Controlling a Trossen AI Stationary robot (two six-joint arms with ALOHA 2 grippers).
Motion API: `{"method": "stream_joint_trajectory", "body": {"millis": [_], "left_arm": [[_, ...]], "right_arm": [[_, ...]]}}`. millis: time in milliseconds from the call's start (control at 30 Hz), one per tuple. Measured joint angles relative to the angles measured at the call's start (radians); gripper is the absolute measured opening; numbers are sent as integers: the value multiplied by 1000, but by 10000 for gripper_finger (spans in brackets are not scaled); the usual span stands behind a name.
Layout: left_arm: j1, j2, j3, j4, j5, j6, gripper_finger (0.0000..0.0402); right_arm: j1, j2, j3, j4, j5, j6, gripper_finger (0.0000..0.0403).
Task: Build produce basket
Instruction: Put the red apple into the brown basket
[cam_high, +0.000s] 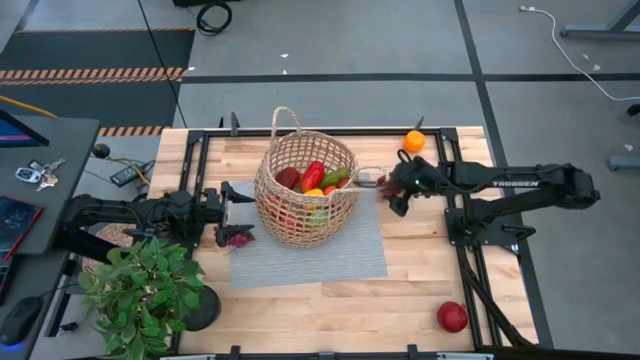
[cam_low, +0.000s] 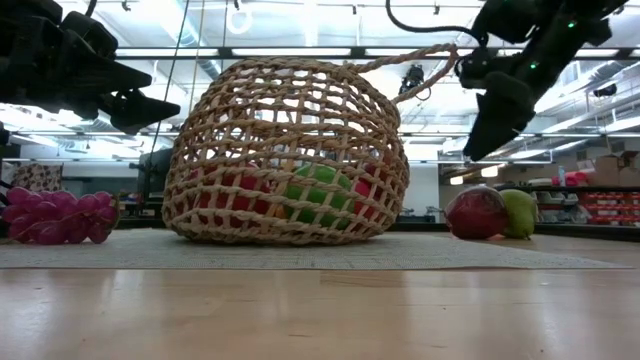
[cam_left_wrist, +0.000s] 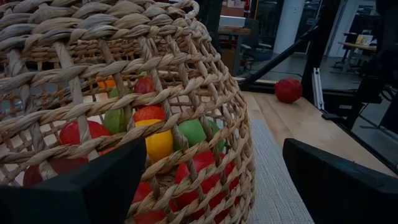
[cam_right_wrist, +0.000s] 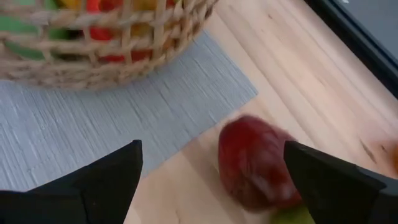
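Right of the basket (cam_high: 305, 190), the right gripper (cam_right_wrist: 211, 180) hangs wide open and empty over a dark-red piece (cam_right_wrist: 255, 163); left gripper (cam_left_wrist: 214, 180) open, waiting.

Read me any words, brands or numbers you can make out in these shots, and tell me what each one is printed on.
"TROSSEN": white lettering, small but legible, on the right arm in the high view.
Boxes and shelves in the room behind, low view: any print is too blurred to read.
Nothing else carries text.
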Motion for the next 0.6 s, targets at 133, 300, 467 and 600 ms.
{"method": "stream_joint_trajectory", "body": {"millis": [133,300,467,600], "left_arm": [[0,0,0,0,0,0,386],[0,0,0,0,0,0,386],[0,0,0,0,0,0,386],[0,0,0,0,0,0,386]], "right_arm": [[-58,35,-4,47,-54,-65,398],[-131,96,-4,77,-84,-135,399],[-198,145,-4,111,-117,-176,399],[-242,191,-4,131,-152,-196,400]]}}
